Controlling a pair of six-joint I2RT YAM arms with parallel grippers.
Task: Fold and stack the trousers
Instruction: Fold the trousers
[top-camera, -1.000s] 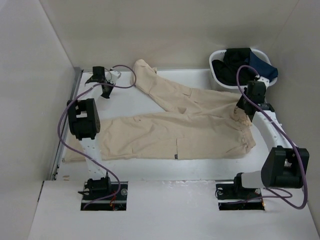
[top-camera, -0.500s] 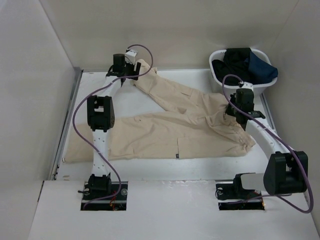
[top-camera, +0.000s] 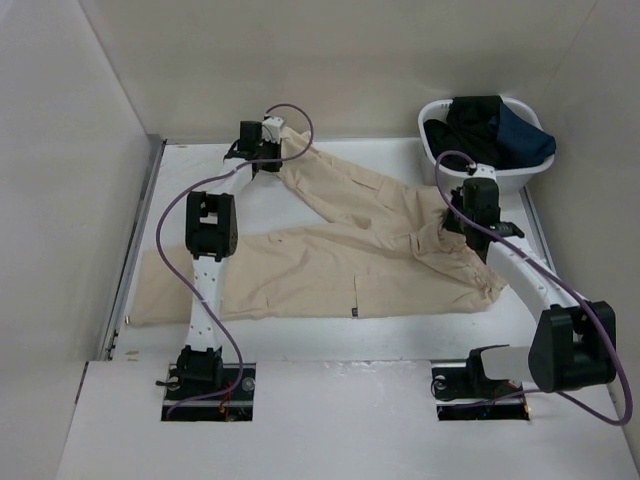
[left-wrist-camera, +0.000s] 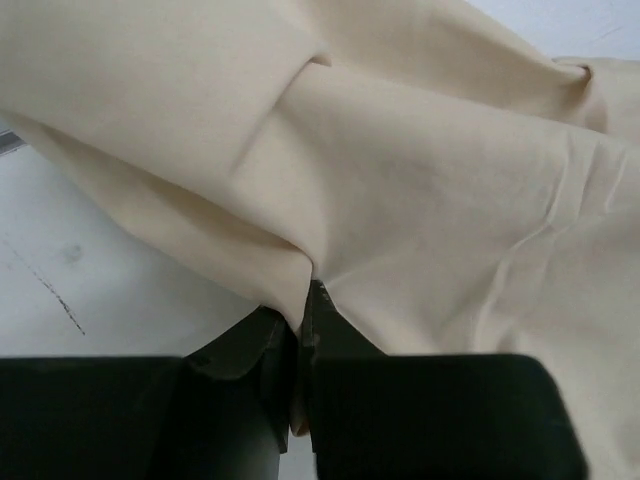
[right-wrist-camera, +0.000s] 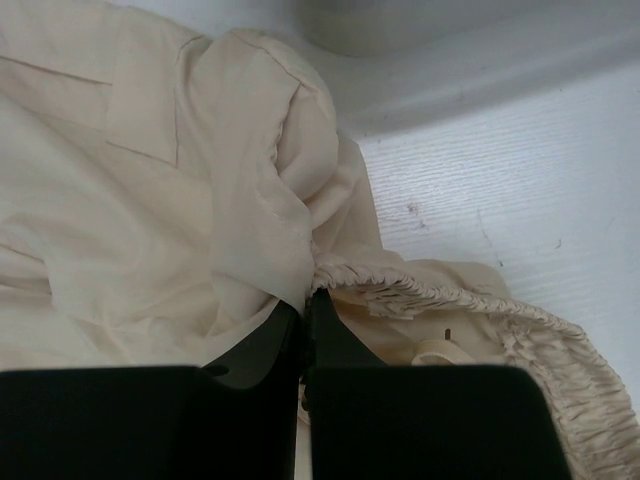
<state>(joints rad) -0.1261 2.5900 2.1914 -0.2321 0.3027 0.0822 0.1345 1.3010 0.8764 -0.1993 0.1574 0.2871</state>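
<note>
The beige trousers (top-camera: 340, 265) lie spread on the white table, legs to the left, gathered waist at the right. My left gripper (top-camera: 272, 158) is shut on the hem end of the far leg at the back; in the left wrist view the fabric (left-wrist-camera: 400, 180) is pinched between its jaws (left-wrist-camera: 303, 300). My right gripper (top-camera: 450, 232) is shut on the waist; the right wrist view shows the gathered waistband (right-wrist-camera: 450, 295) caught between its jaws (right-wrist-camera: 306, 300). A small dark tag (top-camera: 353, 313) sits on the near leg.
A white basket (top-camera: 480, 178) holding black and navy garments (top-camera: 490, 125) stands at the back right, just behind my right gripper. Walls enclose the table on the left, back and right. Bare table (top-camera: 300, 335) shows in front of the trousers.
My left gripper moved right along the back edge to the far leg's end and shut on it. My right gripper pulled the waist leftward, bunching it.
</note>
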